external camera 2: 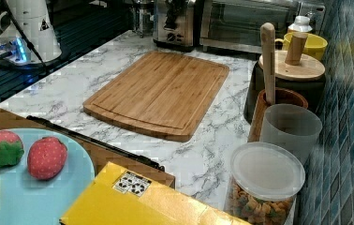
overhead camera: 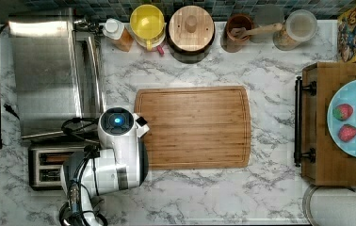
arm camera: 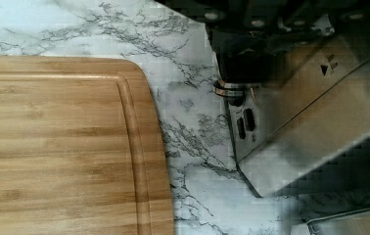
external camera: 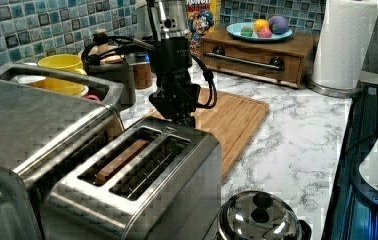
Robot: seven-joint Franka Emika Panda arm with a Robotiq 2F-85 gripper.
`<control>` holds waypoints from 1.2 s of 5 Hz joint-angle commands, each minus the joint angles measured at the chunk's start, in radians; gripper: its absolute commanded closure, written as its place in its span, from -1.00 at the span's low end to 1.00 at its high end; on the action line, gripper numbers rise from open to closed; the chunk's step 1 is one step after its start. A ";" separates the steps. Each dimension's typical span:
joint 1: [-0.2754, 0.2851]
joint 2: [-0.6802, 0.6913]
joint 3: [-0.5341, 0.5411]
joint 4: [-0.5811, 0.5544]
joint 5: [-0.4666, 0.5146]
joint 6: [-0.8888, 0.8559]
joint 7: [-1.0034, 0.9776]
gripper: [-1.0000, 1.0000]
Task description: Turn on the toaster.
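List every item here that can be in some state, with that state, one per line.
toaster: slots up, something brown in one slot
gripper: at the toaster's far end, by the cutting board
toaster oven: door shut
cutting board: bare, flat
wooden-lidded jar: lid on
cereal canister: lid on
cup: empty, upright
blue plate: holds fruit

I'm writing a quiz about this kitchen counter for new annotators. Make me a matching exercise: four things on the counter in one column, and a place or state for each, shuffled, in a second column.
Things:
1. toaster
2. cutting board
3. strawberries
4. wooden spoon

Places or states:
A. standing in a brown jar by the tiled wall
B. on the light blue plate
C. bare, in the middle of the marble counter
D. beside the toaster oven, with the end effector at its end

Pairs: 1-D, 2-C, 3-B, 4-A
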 commanded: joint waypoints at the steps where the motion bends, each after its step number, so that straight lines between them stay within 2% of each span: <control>1: 0.007 0.131 0.004 -0.175 -0.013 0.158 0.049 1.00; 6: 0.006 0.131 0.005 -0.175 -0.013 0.158 0.049 1.00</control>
